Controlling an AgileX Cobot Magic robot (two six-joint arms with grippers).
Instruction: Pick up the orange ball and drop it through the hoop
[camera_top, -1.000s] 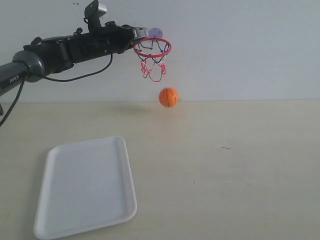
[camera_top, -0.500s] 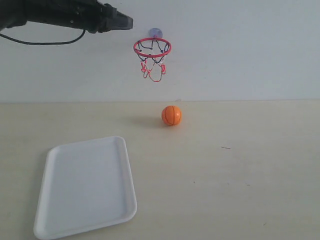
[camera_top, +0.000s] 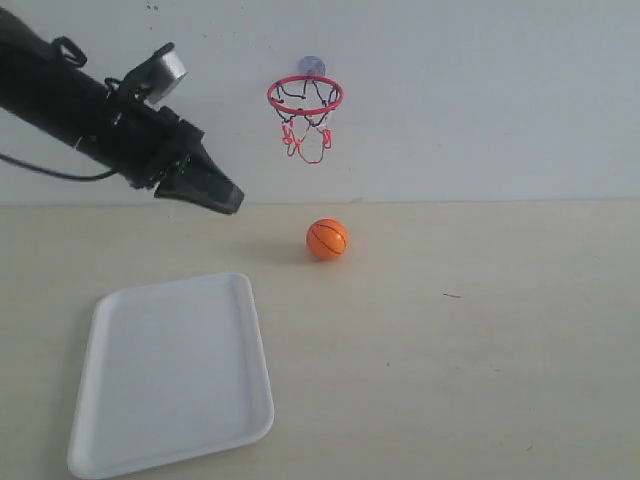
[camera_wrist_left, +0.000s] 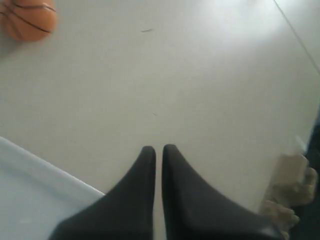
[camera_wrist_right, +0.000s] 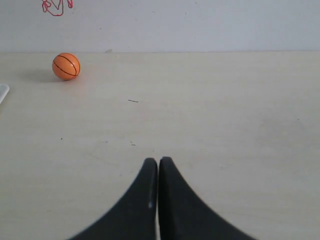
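Observation:
The orange ball (camera_top: 327, 239) lies on the table below the hoop, a little to its right; it also shows in the left wrist view (camera_wrist_left: 27, 19) and the right wrist view (camera_wrist_right: 66, 66). The hoop (camera_top: 304, 96), a red ring with a string net and a bluish suction cup, hangs on the back wall; only the net's red tip (camera_wrist_right: 56, 6) shows in the right wrist view. My left gripper (camera_top: 228, 199) hangs in the air left of the ball, shut and empty (camera_wrist_left: 158, 149). My right gripper (camera_wrist_right: 158, 160) is shut and empty, low over the table, out of the exterior view.
A white tray (camera_top: 170, 370) lies at the front left of the table; its rim (camera_wrist_left: 30, 170) shows beside the left fingers. A beige object (camera_wrist_left: 290, 195) sits beyond the table's edge in the left wrist view.
The ball fell from below the net to the table and rolled slightly left. My left arm pulled away from the hoop, swung down and left, and now points at the table.

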